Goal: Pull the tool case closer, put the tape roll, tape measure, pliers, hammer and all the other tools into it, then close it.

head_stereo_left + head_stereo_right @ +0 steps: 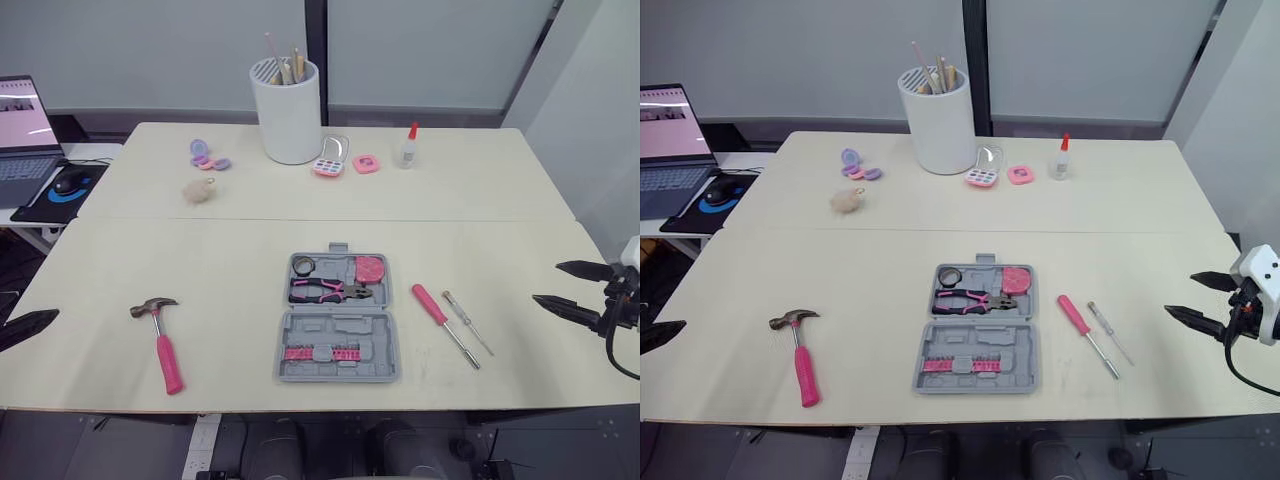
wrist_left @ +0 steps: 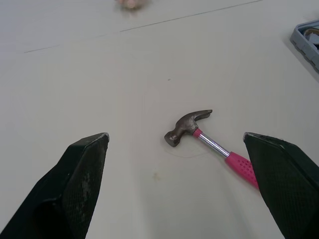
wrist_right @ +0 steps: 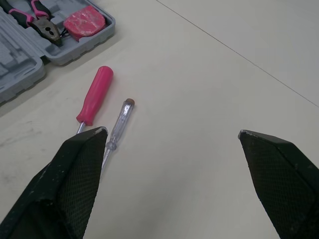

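Tabletop [image 1: 240, 260] bears hammer [image 2: 199, 132] just ahead of splayed left end effector [image 2: 175, 135].

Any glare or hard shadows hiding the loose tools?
Left eye view: even light, no glare on the table; left wrist view: hammer casts only a faint shadow; right wrist view: pink screwdriver and clear screwdriver plainly lit, soft shadows.

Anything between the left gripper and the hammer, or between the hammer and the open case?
Nothing visible. The left gripper is open over bare table, facing the hammer, and only bare table lies between the hammer and the tool case.
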`<state>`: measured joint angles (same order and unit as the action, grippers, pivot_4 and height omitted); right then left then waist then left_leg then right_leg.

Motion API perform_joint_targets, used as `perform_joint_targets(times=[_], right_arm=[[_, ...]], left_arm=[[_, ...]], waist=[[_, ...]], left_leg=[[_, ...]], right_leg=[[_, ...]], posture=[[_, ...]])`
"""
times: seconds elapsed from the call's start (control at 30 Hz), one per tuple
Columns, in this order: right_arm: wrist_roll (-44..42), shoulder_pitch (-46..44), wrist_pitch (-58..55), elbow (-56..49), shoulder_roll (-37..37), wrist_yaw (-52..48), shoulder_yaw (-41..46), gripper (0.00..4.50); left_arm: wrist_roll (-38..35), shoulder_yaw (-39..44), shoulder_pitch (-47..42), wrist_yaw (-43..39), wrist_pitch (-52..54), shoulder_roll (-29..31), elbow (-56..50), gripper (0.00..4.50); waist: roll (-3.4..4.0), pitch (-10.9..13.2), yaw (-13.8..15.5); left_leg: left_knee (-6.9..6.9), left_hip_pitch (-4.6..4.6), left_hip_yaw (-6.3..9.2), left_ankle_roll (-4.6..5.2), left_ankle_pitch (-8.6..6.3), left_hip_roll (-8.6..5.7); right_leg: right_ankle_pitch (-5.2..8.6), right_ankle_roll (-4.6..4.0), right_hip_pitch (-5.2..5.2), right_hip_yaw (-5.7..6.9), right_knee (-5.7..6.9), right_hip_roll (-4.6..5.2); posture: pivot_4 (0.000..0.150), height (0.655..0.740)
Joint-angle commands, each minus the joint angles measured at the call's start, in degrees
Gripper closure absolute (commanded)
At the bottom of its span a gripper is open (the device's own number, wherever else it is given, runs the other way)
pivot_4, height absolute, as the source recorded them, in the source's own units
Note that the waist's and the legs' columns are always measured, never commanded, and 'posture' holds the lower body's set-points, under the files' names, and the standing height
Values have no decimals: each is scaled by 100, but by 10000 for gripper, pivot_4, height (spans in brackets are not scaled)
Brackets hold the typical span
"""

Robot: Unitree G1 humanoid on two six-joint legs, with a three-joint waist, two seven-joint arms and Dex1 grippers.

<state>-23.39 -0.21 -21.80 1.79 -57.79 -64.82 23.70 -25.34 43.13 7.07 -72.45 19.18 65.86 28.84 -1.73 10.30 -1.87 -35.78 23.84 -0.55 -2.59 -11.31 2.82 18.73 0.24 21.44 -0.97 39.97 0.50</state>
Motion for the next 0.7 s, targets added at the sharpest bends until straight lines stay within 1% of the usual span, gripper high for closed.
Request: perform_joint_targets(times=[0.03, 0.13, 0.2, 0.37, 0.4, 0.5, 0.63, 0.7], right_arm=[[-87, 66, -7, -231, 20, 121, 259, 203], [-106, 305, -23, -450, 99, 187, 249, 203], [-162, 460, -117, -663, 178, 272, 274, 203], [-255, 814, -387, -1238, 357, 434, 282, 203], [-269, 851, -422, -1298, 372, 464, 291, 203], [-307, 1038, -538, -1528, 466, 572, 315, 203], [-205, 1276, -458, -1761, 632, 747, 198, 203], [-119, 1302, -432, -1830, 729, 883, 43, 203]], left_arm=[[-259, 119, -111, 41, 166, -47, -674, 0], [-641, -261, -345, 285, 611, -332, -1958, 0], [-865, -634, -662, 508, 807, -545, -2766, 0], [-1313, -2027, -1672, 997, 1257, -1076, -4558, 0], [-1383, -2195, -1822, 1064, 1337, -1147, -4744, 0], [-1451, -3145, -2504, 1055, 1310, -1522, -5460, 0], [-1168, -4187, -2853, 822, 1030, -1825, -6038, 0], [-1139, -4429, -2905, 783, 962, -1931, -6141, 0]], waist=[[0, 0, 5], [-5, -3, 35], [-7, -4, 60], [-5, -5, 89], [-6, -5, 82], [-6, -5, 29], [-2, -7, -3], [-2, -7, -3]], left_leg=[[0, 0, 1, 0, 0, 0], [-1, 2, 1, 0, 0, -4], [-2, 4, 9, 0, 0, -8], [-7, 8, 11, -1, 0, -11], [-7, 6, 10, -1, 0, -13], [-12, 6, 10, -1, 0, -11], [-15, 1, 6, -1, 1, -15], [-17, 0, 6, -2, 1, -17]], right_leg=[[0, 0, -1, 0, 0, 0], [0, 1, -4, -1, -1, 3], [-1, 3, -9, 1, -1, 3], [-6, 12, -11, -4, -1, -4], [-7, 14, -13, -7, -1, -6], [-9, 17, -14, -12, -1, -29], [-9, 17, -17, -20, 0, -49], [-8, 20, -17, -20, 0, -59]], posture=[[1500, 7400], [1500, 7400], [1500, 7400], [1500, 7400], [1500, 7400], [1500, 7400], [1500, 7400], [1500, 7400]])
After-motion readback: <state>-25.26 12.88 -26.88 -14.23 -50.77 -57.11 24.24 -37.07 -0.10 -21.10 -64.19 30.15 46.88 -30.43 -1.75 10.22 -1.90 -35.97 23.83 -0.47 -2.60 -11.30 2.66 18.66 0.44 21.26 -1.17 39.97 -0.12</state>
